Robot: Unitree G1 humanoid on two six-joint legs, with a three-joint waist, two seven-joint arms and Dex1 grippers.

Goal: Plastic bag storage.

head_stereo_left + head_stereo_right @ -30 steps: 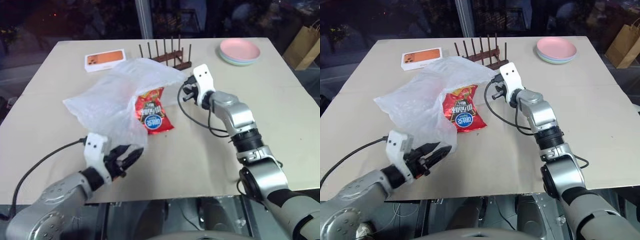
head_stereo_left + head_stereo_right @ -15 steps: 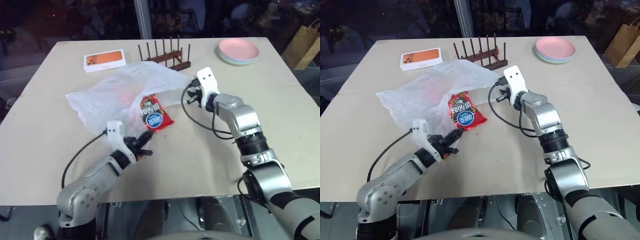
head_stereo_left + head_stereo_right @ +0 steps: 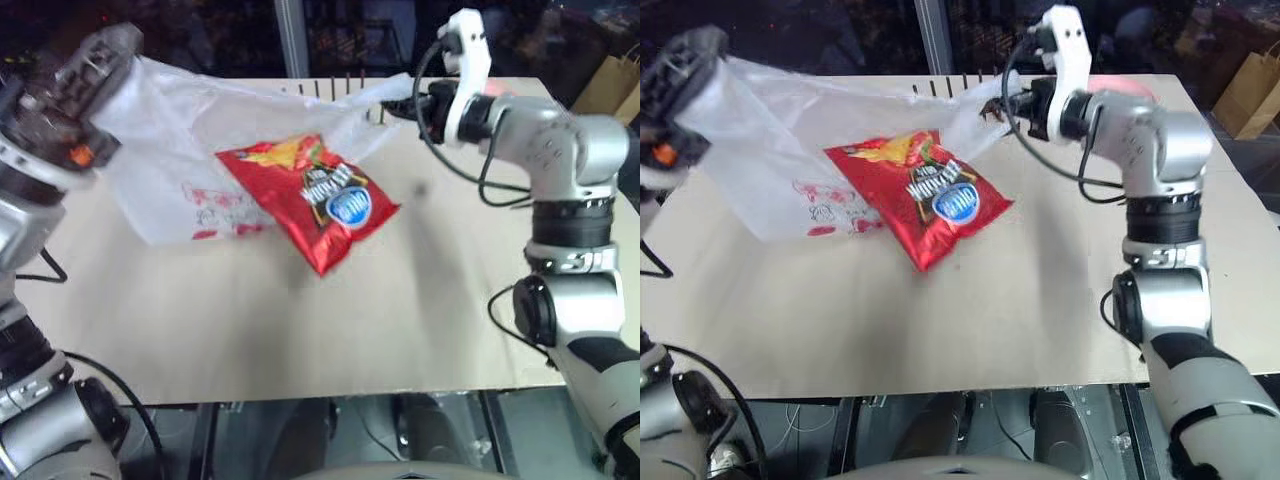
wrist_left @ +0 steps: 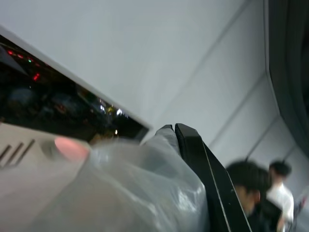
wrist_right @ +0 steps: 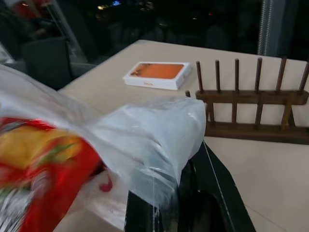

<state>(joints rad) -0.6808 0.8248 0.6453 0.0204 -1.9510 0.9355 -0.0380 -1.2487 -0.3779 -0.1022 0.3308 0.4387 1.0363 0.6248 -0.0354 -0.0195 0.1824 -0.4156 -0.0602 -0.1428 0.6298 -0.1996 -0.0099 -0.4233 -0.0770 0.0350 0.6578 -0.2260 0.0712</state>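
Note:
The plastic bag [image 3: 185, 125], thin and whitish, hangs stretched in the air between my two grippers above the table. My left gripper [image 4: 175, 128] is shut on one edge of it, high at the left. At the upper right, my right gripper [image 3: 392, 108] is shut on the opposite edge, and the film bunches between its fingers [image 5: 212, 193]. A red glossy chip packet [image 3: 312, 196] sits tilted against the bag's lower front, off the table. I cannot tell whether its upper end is inside the bag.
The beige table [image 3: 300, 330] lies below. A wooden peg rack [image 5: 251, 111] and an orange-and-white box [image 5: 157, 75] stand at the far side. A pink plate [image 3: 1120, 88] shows behind my right arm, and a brown paper bag [image 3: 610, 85] beyond the table. Blurred people [image 4: 260, 188] appear in the left wrist view.
My left gripper has shut on the bag and swung up to the upper left. The right gripper rose too, so the bag left the table and the chip packet came up with it.

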